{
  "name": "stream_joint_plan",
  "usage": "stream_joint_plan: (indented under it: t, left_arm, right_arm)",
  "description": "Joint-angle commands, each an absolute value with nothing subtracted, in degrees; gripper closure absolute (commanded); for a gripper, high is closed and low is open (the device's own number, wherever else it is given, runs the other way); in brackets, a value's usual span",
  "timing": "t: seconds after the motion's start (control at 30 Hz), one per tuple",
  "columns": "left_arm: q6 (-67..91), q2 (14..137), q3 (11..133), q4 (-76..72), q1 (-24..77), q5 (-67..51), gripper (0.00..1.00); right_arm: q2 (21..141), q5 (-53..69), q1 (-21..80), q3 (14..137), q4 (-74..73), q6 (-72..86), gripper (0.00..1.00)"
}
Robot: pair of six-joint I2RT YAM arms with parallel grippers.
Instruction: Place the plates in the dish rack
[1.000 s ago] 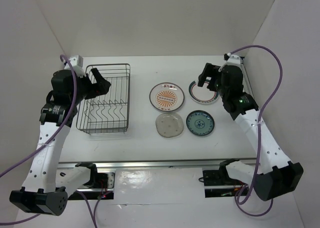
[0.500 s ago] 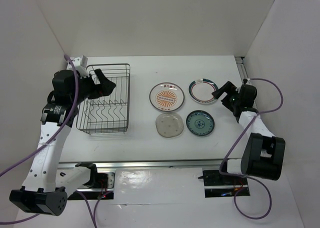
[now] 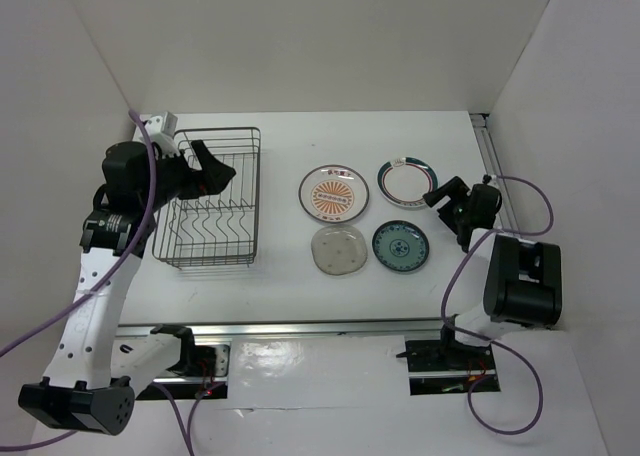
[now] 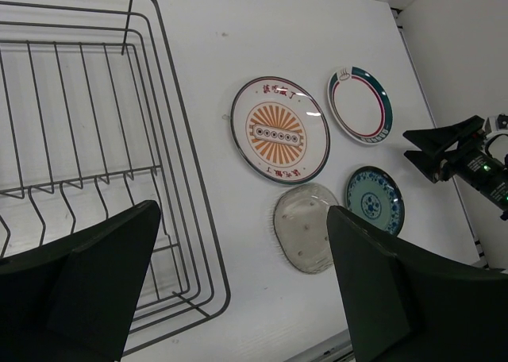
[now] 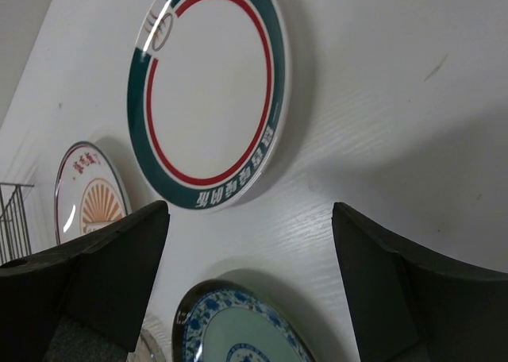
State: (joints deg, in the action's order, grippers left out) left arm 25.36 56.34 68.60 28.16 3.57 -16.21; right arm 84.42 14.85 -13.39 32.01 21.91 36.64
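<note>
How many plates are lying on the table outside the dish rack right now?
4, in a square right of the rack: orange sunburst plate at the back left, green-rimmed plate back right, clear beige plate front left, blue patterned plate front right. None looks hidden.

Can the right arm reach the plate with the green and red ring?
Probably yes. The right gripper sits low beside the green-and-red-rimmed plate, jaws open toward its edge. Nothing lies between them, and nothing rests on the plate.
</note>
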Motion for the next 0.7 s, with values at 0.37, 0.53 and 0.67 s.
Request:
stream_joint_plan:
  t: [0.37,0.53,0.67]
  left_arm:
    - [23.47,54.58,68.38,24.43,3.69,-18.72,0.00]
    - [23.47,54.58,68.38,24.43,3.69,-18.72,0.00]
    - [23.47,54.58,67.85,24.43,3.69,-18.72,0.00]
  right_arm:
    - [100.45,12.66,-13.36,39.72,32.78,41.75,0.23]
    - [105.46,13.18,-13.36,41.13,33.92,42.89,0.29]
    - [108.71,13.79,-13.36,41.13,36.38,44.12,0.35]
